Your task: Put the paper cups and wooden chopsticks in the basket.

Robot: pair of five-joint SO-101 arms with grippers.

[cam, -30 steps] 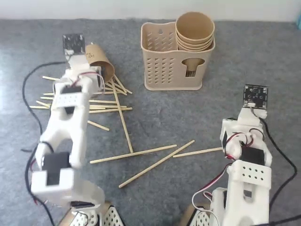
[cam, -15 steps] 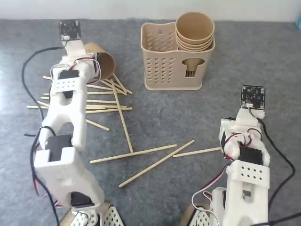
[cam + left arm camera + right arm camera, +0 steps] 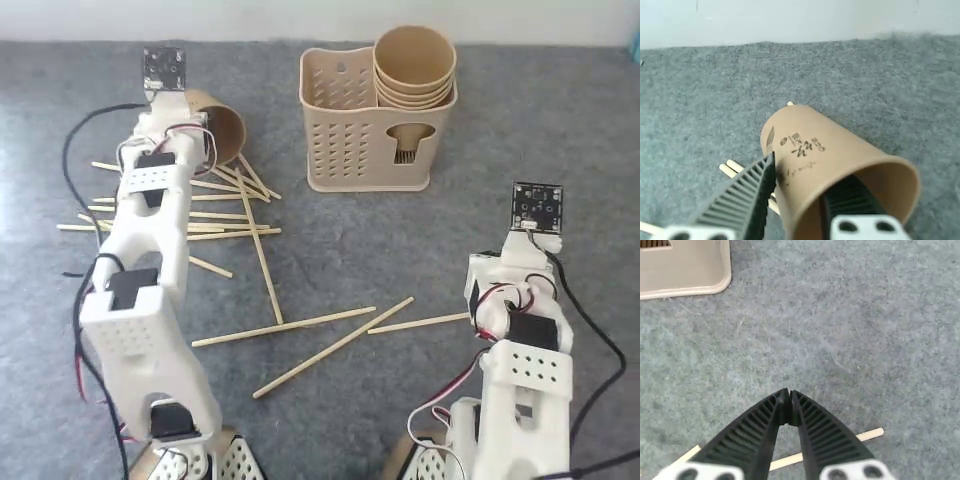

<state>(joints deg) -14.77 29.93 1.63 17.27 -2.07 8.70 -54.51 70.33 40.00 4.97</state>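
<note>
Left arm [image 3: 150, 230] extended; left hand [image 3: 805, 175] seemingly pinching tipped brown paper cup [image 3: 840, 150]; right hand [image 3: 789, 392] pressed together.

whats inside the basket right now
A stack of paper cups sits in one compartment of the basket, rims above its wall. The other compartment's bottom is hidden by the front wall, as is anything under the cups.
</note>
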